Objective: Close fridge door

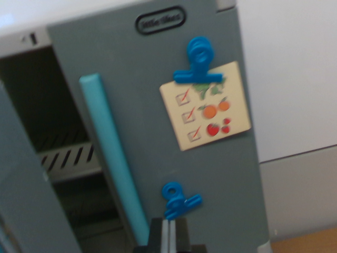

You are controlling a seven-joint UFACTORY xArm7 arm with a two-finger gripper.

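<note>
Grey plastic fridge door (158, 153) ajar, rounded teal handle (113, 158), 2 blue clips, slightly blurred

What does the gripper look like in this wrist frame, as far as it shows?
Only the gripper tip shows, at the bottom edge: two dark, blocky black fingers with pale grey inner faces, standing side by side. No cables or markings are visible, and the arm itself is out of view.
</note>
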